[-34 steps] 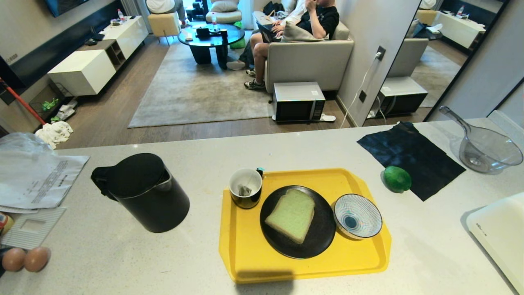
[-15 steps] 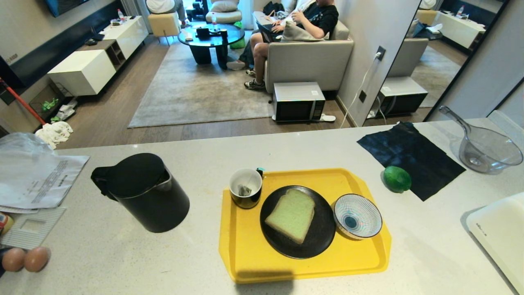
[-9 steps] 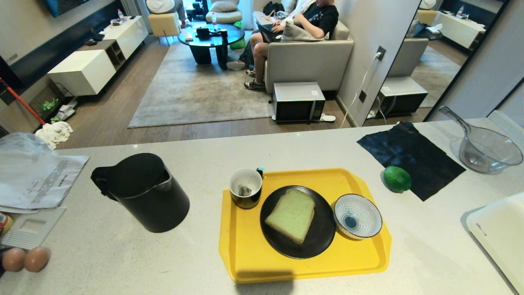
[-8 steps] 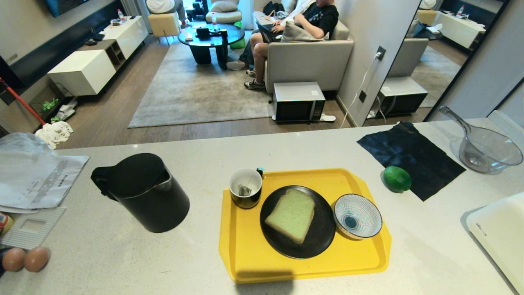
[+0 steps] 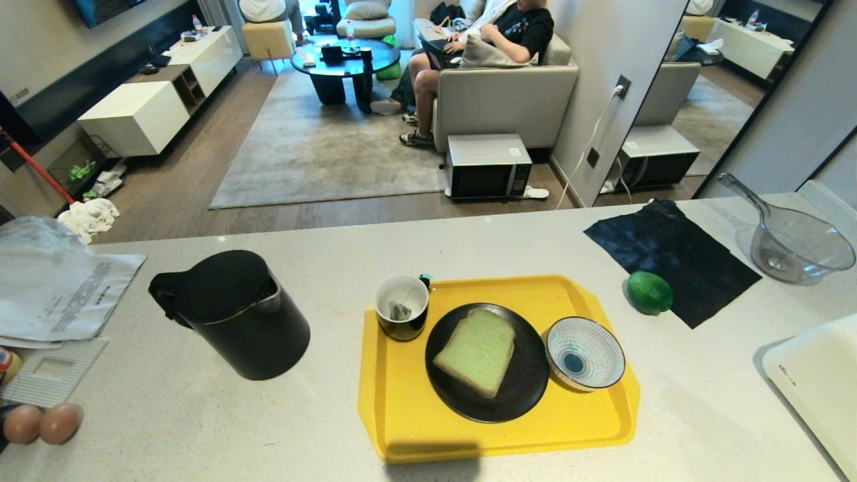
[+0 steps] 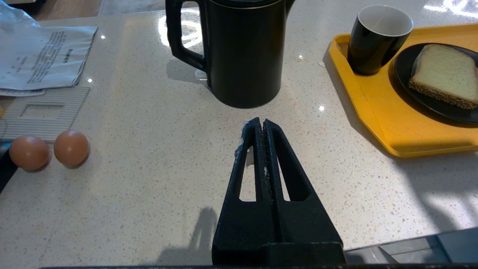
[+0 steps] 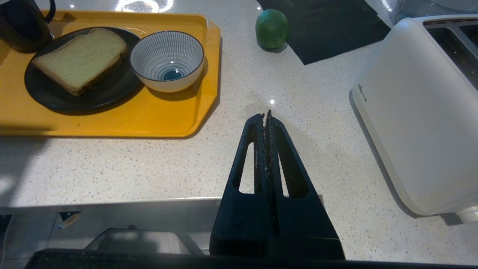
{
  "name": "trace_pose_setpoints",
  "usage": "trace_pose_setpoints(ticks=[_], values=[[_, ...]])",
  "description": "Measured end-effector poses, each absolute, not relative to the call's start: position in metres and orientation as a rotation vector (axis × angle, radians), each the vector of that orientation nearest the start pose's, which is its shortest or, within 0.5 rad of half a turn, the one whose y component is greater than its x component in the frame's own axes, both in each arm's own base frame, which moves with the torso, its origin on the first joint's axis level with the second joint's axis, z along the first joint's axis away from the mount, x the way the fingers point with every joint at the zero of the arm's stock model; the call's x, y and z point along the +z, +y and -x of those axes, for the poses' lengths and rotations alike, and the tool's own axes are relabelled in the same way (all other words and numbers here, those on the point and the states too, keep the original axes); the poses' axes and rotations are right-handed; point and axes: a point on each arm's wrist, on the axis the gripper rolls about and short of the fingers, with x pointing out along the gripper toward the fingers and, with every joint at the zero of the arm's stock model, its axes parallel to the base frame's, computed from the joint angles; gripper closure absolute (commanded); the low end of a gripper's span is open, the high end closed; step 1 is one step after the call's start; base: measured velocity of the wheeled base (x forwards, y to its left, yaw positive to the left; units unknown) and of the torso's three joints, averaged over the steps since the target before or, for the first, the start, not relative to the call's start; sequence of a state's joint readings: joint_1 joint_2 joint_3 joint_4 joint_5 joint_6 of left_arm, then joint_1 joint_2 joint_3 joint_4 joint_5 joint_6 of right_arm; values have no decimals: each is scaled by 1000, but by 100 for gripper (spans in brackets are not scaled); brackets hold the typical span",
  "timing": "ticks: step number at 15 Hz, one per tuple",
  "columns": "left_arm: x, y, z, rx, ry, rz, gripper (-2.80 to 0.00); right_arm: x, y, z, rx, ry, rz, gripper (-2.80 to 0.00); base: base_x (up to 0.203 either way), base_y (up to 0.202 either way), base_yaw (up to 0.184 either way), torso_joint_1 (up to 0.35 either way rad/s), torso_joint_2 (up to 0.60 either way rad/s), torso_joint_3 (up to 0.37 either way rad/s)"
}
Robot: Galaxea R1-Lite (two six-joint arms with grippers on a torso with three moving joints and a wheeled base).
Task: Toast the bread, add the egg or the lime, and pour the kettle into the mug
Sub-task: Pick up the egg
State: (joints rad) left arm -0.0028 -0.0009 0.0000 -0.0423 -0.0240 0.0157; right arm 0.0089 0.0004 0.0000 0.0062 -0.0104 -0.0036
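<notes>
Nearest, both grippers hang low at the near edge of the worktop (image 5: 321, 435), the left gripper (image 6: 260, 123) before the kettle (image 5: 234, 314), the right gripper (image 7: 266, 116) beside a white toaster (image 7: 410, 123); each has its fingers pressed together on nothing. Small grey print on the toaster's side is too tiny to read. Further on, the bread (image 5: 477, 351) lies on a black plate (image 5: 515, 395) on the yellow tray (image 5: 402, 415), the mug (image 5: 402, 309) at its far left corner. The lime (image 5: 649, 292) sits beside a dark cloth (image 5: 676, 258). A printed paper (image 5: 63, 294) far left is unreadable. Nothing on the worktop has shifted since earlier; only the seated person (image 5: 495, 33) beyond has lowered a hand
</notes>
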Motion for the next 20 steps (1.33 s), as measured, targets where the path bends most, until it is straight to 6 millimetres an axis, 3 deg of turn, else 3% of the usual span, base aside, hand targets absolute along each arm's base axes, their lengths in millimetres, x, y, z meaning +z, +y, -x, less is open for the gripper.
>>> trace_pose_setpoints(ticks=[20], values=[[80, 0, 23, -27, -43, -16, 0, 75, 0, 23, -1, 6, 2, 0, 0, 0, 0, 0, 0, 0]])
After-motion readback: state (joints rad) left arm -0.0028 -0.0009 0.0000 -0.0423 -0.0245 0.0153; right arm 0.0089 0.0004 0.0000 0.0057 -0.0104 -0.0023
